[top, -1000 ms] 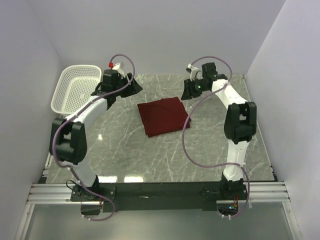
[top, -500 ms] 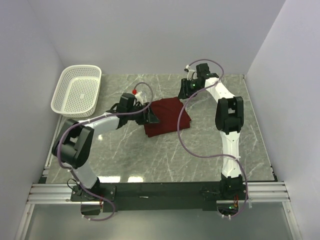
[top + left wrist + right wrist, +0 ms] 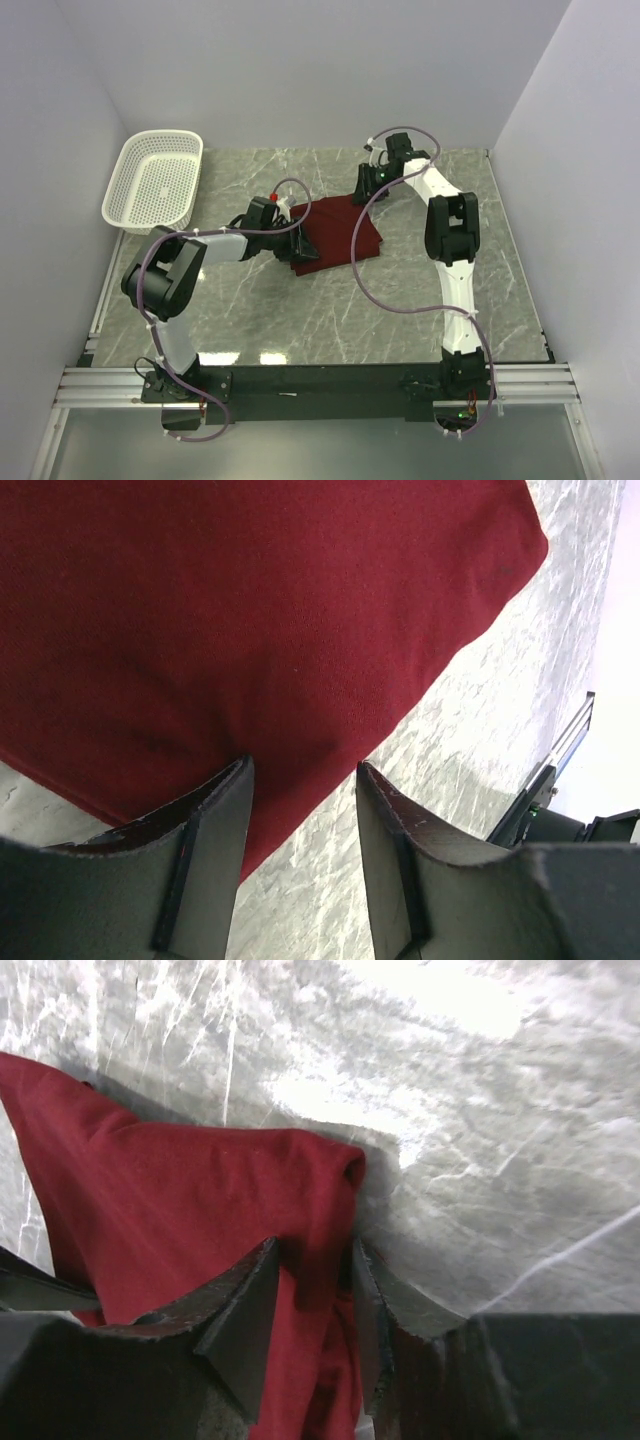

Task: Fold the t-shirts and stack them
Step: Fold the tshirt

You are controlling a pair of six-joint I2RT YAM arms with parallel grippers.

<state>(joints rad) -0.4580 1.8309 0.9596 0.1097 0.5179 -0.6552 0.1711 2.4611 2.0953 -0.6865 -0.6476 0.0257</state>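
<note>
Here, mid-frame, my left fingers [image 3: 238, 780] and right fingers [image 3: 268, 1260] sit apart, straddling opposite edges of the folded shirt [image 3: 335, 230] on the table [image 3: 300, 310], likely to pinch it.

The top external camera looks down from above and behind the arm bases and takes in the whole table [image 3: 300, 310]. The left wrist camera is very near the t-shirt [image 3: 250, 610] and looks down past the left end effector [image 3: 300, 770] at cloth and a strip of table. The right wrist camera is equally near, looking past the right end effector [image 3: 312, 1250] at a cloth corner. All three views share the t-shirt and the table beside it.
</note>
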